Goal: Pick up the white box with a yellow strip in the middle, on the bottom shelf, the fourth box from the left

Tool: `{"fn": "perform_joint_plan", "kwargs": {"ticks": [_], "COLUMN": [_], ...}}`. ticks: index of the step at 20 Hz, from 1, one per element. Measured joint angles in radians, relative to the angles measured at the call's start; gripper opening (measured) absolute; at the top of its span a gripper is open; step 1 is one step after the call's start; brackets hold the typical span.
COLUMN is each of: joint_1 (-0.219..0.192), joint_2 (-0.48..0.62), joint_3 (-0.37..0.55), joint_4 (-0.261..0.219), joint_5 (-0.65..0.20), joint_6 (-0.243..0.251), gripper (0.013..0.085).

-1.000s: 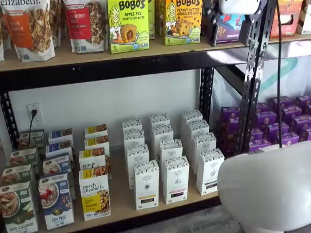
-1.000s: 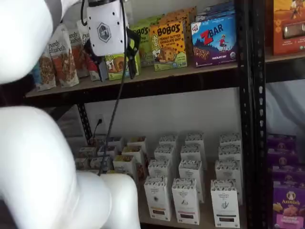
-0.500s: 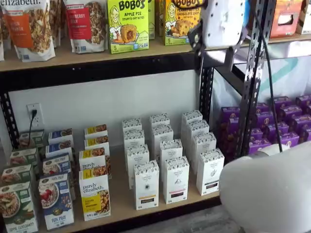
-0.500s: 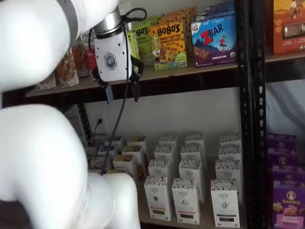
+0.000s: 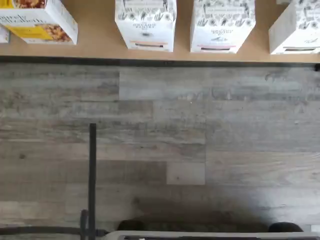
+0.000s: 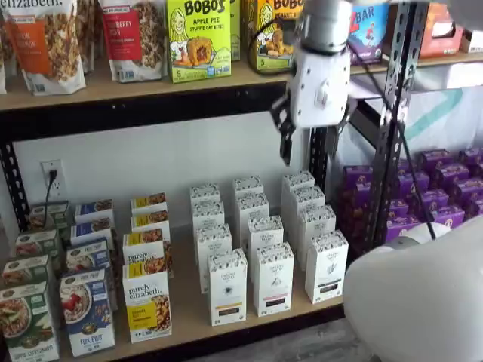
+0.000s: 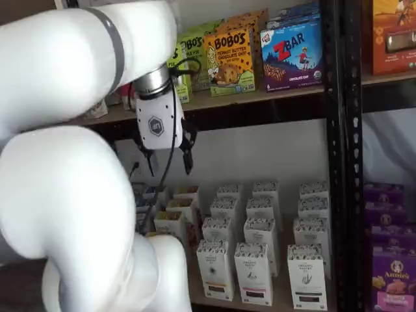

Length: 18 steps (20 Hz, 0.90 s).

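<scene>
The white box (image 6: 228, 286) with a yellow-amber band stands at the front of the leftmost column of white cartons on the bottom shelf (image 6: 189, 320). It also shows in a shelf view (image 7: 214, 270) and in the wrist view (image 5: 145, 22), close to the shelf's black front edge (image 5: 160, 62). My gripper (image 6: 309, 145) hangs in the air below the upper shelf, well above the white cartons. Its two black fingers (image 7: 188, 158) stand apart with a plain gap, and it (image 7: 169, 162) holds nothing.
Like white cartons (image 6: 273, 277) stand in rows beside the white box. A "purely elizabeth" box (image 6: 147, 305) stands to its left. Purple boxes (image 6: 445, 188) sit beyond a black upright post (image 6: 392, 113). Bobo's boxes (image 6: 198, 38) line the upper shelf. My white arm (image 7: 65, 195) fills the foreground. Grey wood floor (image 5: 160, 150) lies below.
My gripper has come down from the level of the upper shelf to below it, moving left in one shelf view. The boxes have not moved.
</scene>
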Motion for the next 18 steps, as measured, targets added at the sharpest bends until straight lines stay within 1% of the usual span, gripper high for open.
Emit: {"fn": "perform_joint_plan", "kwargs": {"ticks": [3,4,6,9,10,11,12,13,14,16,18], "joint_1": [0.045,0.056,0.067,0.087,0.095,0.099,0.105,0.11,0.111,0.103,0.099], "joint_2": [0.027,0.037,0.059,0.12,0.152,0.19,0.24,0.274,0.299,0.362,0.427], "joint_3": [0.046,0.071,0.101,0.119,0.117,0.108,0.093,0.087,0.088,0.083,0.066], "joint_4": [-0.037,-0.036,-0.016,0.003,0.0,-0.001,-0.011,-0.026,-0.03,-0.018,-0.016], "joint_5": [-0.072,-0.119,-0.186,-0.259,-0.276,-0.283,-0.287,-0.303,-0.333,-0.392,-0.429], "joint_6": [0.052,0.064,0.07,0.083,0.092,0.097,0.107,0.119,0.121,0.109,0.103], "gripper": [0.085,0.085,0.085,0.085,0.085,0.085,0.085,0.085,0.085,0.085,0.085]}}
